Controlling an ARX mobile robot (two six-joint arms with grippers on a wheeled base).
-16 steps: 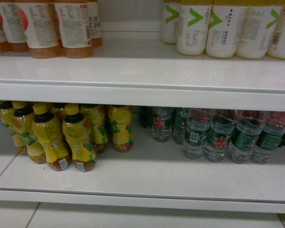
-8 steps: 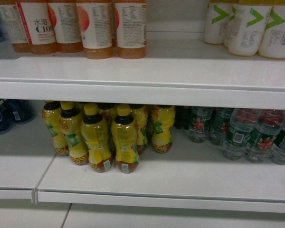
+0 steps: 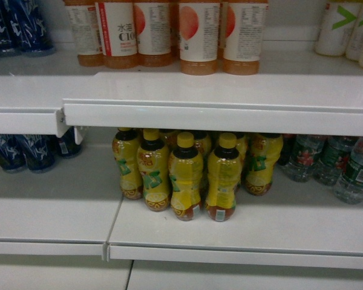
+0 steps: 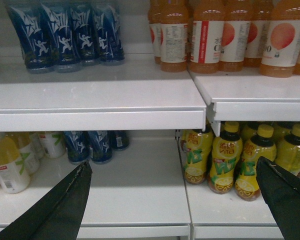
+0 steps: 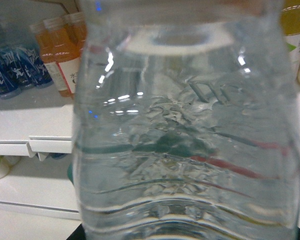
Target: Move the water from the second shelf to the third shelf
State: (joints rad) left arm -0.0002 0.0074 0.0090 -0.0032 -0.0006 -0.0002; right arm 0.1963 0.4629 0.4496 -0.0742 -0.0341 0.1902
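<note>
A clear ribbed water bottle fills the right wrist view, pressed close to the camera, with green and red label colours showing through it. My right gripper's fingers are hidden behind it, apart from a dark sliver at the bottom left corner. More water bottles with green labels stand at the right end of the lower shelf in the head view. My left gripper hangs open and holds nothing in front of a bare stretch of lower shelf. Neither gripper shows in the head view.
Yellow lemon-tea bottles cluster mid lower shelf. Orange drink bottles line the upper shelf, with dark blue bottles to their left and more blue bottles below. A seam joins two shelf sections.
The head view has swung left: the yellow bottles slid from the left to the middle, the water bottles to the right edge, and the blue bottles and shelf seam came into sight.
</note>
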